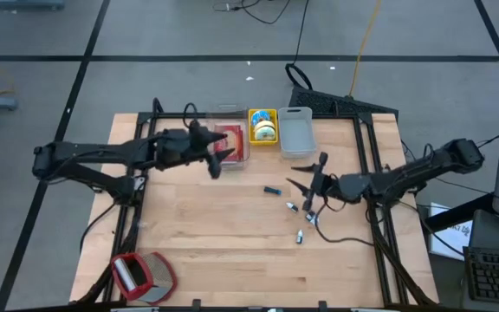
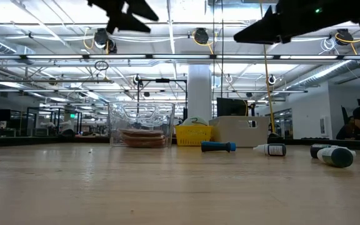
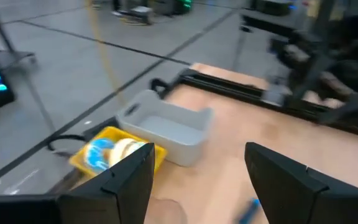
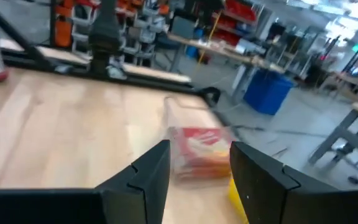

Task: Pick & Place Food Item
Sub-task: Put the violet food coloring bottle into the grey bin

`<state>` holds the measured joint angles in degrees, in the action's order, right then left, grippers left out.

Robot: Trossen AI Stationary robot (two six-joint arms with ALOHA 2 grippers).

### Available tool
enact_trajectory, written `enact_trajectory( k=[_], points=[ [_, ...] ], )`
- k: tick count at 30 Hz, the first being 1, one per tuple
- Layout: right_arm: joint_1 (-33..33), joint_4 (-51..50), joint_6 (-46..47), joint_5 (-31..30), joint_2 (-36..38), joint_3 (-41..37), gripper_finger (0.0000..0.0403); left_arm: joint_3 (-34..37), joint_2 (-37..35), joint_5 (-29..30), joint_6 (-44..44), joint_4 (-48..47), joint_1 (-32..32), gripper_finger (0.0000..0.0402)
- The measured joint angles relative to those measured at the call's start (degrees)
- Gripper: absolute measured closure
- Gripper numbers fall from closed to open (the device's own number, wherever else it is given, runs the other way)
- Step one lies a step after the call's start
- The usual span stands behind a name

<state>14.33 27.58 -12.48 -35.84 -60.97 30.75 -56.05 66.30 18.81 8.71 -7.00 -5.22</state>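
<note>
The food item (image 1: pixel 230 139) is a red and tan packet lying flat inside a clear bin (image 1: pixel 232 113) at the far edge of the worktop (image 1: pixel 215 225). In the low view it is seen through the bin's transparent wall as a flat reddish-brown layer on the bin's bottom (image 2: pixel 144 136). In the right wrist view a red and white face is shown within the clear walls (image 4: pixel 199 146). The bin stands upright, just beside a yellow bin (image 1: pixel 263 126), and a grey bin (image 1: pixel 295 132) is set beyond that in the same row.
</note>
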Motion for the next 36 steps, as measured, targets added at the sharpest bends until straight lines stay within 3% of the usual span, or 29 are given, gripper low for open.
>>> enact_trajectory(
  k=[4,10,14,18,22,27,31,36],
  points=[
    [5.66,-12.29,7.84,-4.97,-0.01,4.22,0.0234,0.36,-3.65,0.57,-0.54,-1.69,5.23,0.0148],
    [10.78,-41.72,29.99,-5.88,-3.73,14.87,0.0192,10.86,-11.13,2.2,0.54,6.07,12.7,0.0148],
    [11.14,-60.91,45.22,-1.09,-8.2,18.32,0.0187,20.68,-15.48,2.29,1.51,15.92,16.94,0.0148],
    [10.75,-70.45,55.71,4.25,-12.54,18.33,0.0196,28.76,-17.19,2.31,1.85,26.94,19.51,0.0149],
    [10.88,-74.64,60.52,7.39,-16.58,18.33,0.0206,33.64,-17.2,2.31,3.49,31.41,20.88,0.0149],
    [10.71,-72.36,62.82,8.05,-19.87,16.8,0.021,34.62,-17.2,2.27,3.79,31.79,20.99,0.0149],
    [10.0,-69.61,62.99,14.69,-21.42,14.35,0.0209,34.62,-17.2,2.25,3.78,31.7,20.99,0.0149],
    [9.74,-69.12,64.88,18.53,-21.85,12.63,0.0213,34.62,-17.2,2.23,3.55,31.44,21.01,0.0149]
  ],
)
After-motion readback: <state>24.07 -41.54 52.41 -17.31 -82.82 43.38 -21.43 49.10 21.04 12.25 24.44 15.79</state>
